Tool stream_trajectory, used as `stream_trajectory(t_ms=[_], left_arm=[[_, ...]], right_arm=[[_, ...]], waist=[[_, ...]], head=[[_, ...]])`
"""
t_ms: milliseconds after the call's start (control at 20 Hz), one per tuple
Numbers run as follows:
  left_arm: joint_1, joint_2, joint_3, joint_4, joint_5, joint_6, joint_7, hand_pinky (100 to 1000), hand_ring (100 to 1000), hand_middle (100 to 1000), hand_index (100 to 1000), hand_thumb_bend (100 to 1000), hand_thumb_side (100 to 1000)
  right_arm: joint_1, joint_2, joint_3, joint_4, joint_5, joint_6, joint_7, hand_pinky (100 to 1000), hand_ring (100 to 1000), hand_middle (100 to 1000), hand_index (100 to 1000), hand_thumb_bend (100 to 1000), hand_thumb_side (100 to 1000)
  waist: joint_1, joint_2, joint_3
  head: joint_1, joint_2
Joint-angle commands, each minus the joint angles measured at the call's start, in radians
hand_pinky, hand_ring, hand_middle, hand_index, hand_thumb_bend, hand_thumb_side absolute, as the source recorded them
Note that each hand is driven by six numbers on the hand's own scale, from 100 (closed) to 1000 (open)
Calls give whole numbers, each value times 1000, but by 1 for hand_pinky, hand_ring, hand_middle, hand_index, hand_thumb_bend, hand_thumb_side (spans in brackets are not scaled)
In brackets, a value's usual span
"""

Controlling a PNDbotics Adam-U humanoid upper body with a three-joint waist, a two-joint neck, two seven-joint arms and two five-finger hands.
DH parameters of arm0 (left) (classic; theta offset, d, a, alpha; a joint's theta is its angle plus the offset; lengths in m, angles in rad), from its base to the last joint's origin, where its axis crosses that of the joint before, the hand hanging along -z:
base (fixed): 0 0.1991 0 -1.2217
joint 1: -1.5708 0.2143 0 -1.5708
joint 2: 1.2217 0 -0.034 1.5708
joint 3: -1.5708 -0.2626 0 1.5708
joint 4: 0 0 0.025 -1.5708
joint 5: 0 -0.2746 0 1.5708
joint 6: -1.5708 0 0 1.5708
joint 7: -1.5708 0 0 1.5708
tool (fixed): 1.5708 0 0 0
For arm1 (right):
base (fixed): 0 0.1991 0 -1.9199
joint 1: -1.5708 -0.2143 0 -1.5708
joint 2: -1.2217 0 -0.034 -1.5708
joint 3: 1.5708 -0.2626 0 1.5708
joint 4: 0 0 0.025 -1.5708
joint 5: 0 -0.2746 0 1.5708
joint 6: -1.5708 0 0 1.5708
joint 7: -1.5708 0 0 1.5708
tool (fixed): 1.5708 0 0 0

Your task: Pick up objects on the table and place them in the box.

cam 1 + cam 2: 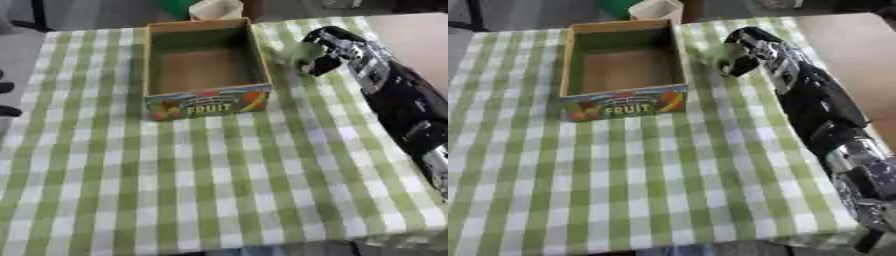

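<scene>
Here the right hand (741,55) fingers clasp a pale green object (721,53) beside the box (623,104).

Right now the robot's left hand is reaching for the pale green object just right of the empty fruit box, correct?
Not quite: it is the right hand, its arm entering from the right in the right eye view. It is at the pale green object, just right of the empty fruit box.

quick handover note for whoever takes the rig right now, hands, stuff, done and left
Right robot hand: just right of the box, fingers curled round a pale green object that is too blurred to identify.
Left robot hand: only dark tips at the left edge of the left eye view, state unclear.
Box looks empty.
Nothing else seen on the checked tablecloth.
Left: carry the green object over the box and release it.
</scene>
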Motion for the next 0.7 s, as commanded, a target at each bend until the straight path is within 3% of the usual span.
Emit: stream_trajectory(t_ms=[50, 250, 450, 700], left_arm=[[-13, 13, 5, -19, 1, 1, 0, 593, 783, 737, 736, 132, 163], [-13, 12, 5, -20, 3, 2, -1, 594, 784, 737, 736, 131, 163], [-13, 12, 6, -20, 4, 2, 1, 594, 785, 737, 736, 132, 163], [-13, 12, 7, -20, 5, 3, 2, 594, 785, 737, 736, 132, 163]], right_arm=[[-12, -30, -4, -18, 11, 6, -48, 274, 385, 364, 449, 100, 104], [-12, -32, -6, -28, -8, 15, -119, 143, 270, 250, 330, 100, 100], [-14, -38, -3, -61, -41, 13, -187, 119, 252, 227, 311, 100, 100], [-22, -47, 6, -135, -91, -2, -216, 113, 247, 219, 304, 100, 100]], waist=[[0, -13, 0], [0, -13, 0], [-1, -13, -1], [-3, -14, -2]], head=[[-2, -3], [-3, -2], [-3, -3], [-3, -3]])
